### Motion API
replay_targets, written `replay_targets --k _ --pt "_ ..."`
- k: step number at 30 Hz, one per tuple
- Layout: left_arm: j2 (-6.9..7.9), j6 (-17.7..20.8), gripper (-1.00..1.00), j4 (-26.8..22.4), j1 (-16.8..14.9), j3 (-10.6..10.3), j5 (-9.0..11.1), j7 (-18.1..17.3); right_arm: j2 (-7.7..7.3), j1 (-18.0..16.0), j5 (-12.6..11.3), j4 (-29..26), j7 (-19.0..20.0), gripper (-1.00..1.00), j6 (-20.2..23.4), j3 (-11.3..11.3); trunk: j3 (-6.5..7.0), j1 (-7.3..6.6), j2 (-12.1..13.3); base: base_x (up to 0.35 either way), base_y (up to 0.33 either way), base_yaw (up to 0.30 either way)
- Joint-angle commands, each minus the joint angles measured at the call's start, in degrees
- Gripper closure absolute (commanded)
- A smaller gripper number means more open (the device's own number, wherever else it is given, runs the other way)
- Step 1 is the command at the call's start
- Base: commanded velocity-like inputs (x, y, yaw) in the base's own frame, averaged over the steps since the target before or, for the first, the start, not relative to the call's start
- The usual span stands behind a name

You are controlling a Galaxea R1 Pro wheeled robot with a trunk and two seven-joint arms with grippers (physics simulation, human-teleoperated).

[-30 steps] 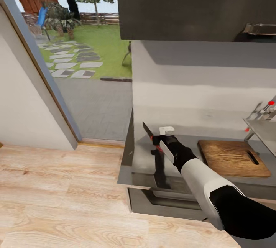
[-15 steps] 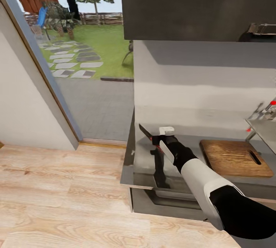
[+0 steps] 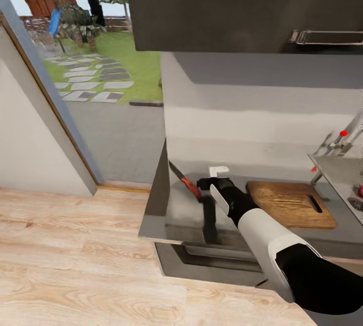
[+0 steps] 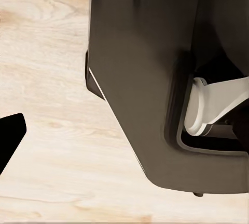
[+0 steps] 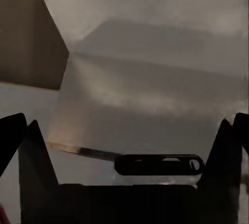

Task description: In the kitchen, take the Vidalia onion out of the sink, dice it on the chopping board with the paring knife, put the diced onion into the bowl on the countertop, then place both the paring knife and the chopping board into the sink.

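Note:
The paring knife, dark blade and red-orange handle, lies slanted on the glossy dark countertop near its left end. My right gripper is just right of the handle. In the right wrist view its fingers stand wide apart with nothing between them, so the right gripper is open. The brown chopping board lies to its right. Beyond it is the sink, with the pinkish onion at the picture's edge. The bowl is out of view.
A chrome tap with a red knob stands behind the sink. A dark wall cabinet hangs overhead. Left of the counter, a doorway opens onto a paved yard. The left wrist view shows wooden floor and my dark trunk.
The knife has tipped from nearly upright in my right gripper to slanting left, clear of the fingers. The whole view has shifted, showing more of the sink.

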Motion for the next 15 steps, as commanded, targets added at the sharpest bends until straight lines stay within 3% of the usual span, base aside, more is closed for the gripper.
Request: replay_targets --k 1,6,15 --pt "-0.01 0.0 -1.0 -0.1 0.0 0.0 0.5 -0.1 -0.04 0.0 -0.7 3.2 -0.4 -1.0 0.5 0.5 -0.11 0.02 -0.1 -0.275 0.028 0.0" --pt "0.01 0.0 -1.0 -0.1 0.0 0.0 0.5 -0.1 -0.04 0.0 -0.7 3.2 -0.4 -1.0 0.5 0.5 -0.11 0.02 -0.1 -0.151 0.074 0.0" --pt "0.04 0.0 -1.0 -0.2 0.0 0.0 0.5 -0.1 0.02 0.0 -0.7 3.2 -0.4 -1.0 0.5 0.5 -0.11 0.02 -0.1 -0.011 0.019 0.0"
